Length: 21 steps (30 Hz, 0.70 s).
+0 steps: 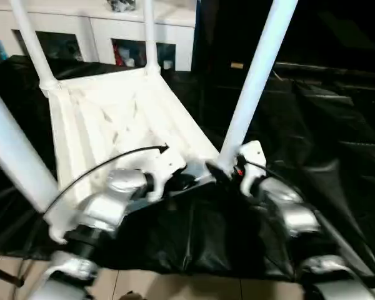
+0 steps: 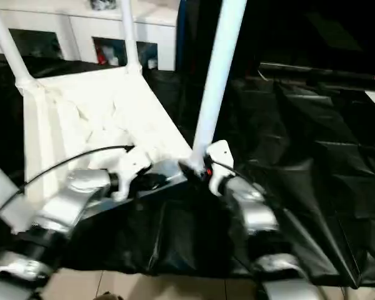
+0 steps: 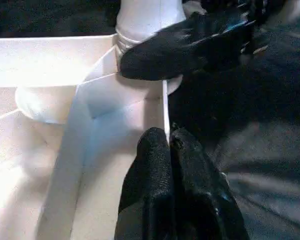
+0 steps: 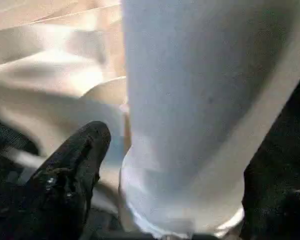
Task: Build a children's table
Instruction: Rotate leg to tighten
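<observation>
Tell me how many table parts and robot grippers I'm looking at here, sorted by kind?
Legs: 4, standing up from the corners: near right, near left, far left, far right
Tabletop: 1, upside down
Grippers: 2, left gripper and right gripper
Total: 7

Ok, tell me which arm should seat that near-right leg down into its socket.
Right. The right pincer already sits around the base of the near-right leg, where it enters the corner socket. The left pincer is shut on the tabletop rim, probably best kept steadying it.
</observation>
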{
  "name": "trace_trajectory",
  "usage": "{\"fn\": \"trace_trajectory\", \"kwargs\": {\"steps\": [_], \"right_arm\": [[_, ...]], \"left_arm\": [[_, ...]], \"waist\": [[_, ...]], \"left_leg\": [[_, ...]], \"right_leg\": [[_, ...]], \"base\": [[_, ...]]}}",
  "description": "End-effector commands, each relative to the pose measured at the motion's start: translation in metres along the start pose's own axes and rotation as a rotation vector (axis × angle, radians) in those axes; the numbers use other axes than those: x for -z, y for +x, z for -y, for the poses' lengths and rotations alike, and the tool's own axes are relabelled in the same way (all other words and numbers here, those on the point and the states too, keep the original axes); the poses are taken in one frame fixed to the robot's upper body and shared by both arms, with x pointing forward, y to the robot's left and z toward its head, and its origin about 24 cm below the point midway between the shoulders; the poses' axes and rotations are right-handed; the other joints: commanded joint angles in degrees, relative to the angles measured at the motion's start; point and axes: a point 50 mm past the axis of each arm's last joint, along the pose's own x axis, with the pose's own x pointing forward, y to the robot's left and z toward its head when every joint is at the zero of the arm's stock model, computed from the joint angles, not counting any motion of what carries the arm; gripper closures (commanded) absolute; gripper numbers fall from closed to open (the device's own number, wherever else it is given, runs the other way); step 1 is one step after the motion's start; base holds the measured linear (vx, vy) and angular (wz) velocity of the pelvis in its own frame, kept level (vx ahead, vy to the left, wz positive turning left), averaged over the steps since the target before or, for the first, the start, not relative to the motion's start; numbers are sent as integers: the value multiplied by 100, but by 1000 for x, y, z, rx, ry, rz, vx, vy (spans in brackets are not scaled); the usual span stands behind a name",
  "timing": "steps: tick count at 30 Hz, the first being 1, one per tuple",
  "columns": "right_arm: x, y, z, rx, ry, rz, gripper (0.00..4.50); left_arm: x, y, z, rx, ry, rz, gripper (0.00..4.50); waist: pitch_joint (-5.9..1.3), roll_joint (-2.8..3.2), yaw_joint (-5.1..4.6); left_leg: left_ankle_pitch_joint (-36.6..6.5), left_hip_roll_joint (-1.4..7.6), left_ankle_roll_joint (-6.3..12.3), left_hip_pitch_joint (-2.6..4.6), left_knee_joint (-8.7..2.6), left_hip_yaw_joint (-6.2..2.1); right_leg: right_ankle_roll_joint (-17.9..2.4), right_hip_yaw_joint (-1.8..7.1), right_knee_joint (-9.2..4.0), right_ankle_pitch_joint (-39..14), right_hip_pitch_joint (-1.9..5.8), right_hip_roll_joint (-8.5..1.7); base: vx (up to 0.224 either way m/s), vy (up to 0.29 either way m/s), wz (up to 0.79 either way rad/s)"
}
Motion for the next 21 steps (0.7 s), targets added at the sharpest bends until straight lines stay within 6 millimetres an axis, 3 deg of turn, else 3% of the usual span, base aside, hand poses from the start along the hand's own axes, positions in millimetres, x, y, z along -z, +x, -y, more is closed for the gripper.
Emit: {"fn": "trace_trajectory", "kwargs": {"steps": [1,3,5,8,12,13,16,21], "right_arm": [[1,11,-27,-224,-4,-19,46],[-1,6,-27,-289,0,-20,46],[-4,0,-29,-380,1,-23,60],[-5,-6,-32,-495,-18,-43,69],[-3,-10,-34,-574,-31,-92,104],[-2,-10,-35,-586,-34,-100,114],[-3,-11,-36,-614,-28,-107,136],[-4,-12,-38,-644,-15,-115,169]], "left_arm": [[0,13,16,130,9,1,450],[2,8,15,155,18,-10,450],[4,2,12,188,25,-24,450],[5,-6,10,240,41,-39,450],[6,-12,7,263,50,-58,450],[7,-13,6,263,52,-61,450],[8,-16,5,268,51,-65,450],[10,-19,4,278,47,-70,450]], "waist": [[-272,10,11],[-280,22,4],[-287,18,17],[-276,11,50],[-263,19,111],[-239,1,131],[-235,-13,131],[-245,-22,135]], "left_leg": [[-1308,96,291,-19,-362,23],[-1068,98,325,-18,-343,29],[-948,94,485,4,-307,46],[-952,109,536,26,-307,57],[-1029,131,461,24,-318,62],[-1203,135,390,31,-335,66],[-1337,138,288,33,-355,54],[-1153,128,278,14,-346,50]], "right_leg": [[-1095,181,-423,-994,234,-206],[-1265,172,-368,-543,238,-201],[-1407,169,-334,-179,256,-186],[-1493,168,-336,-227,253,-208],[-1488,160,-332,-401,255,-214],[-1427,168,-361,-732,237,-226],[-1331,178,-384,-1020,232,-241],[-1294,179,-357,-831,244,-236]], "base": [[0,0,0],[0,0,0],[0,0,0],[0,0,0],[0,0,0],[0,0,0],[0,0,0],[0,0,0]]}}
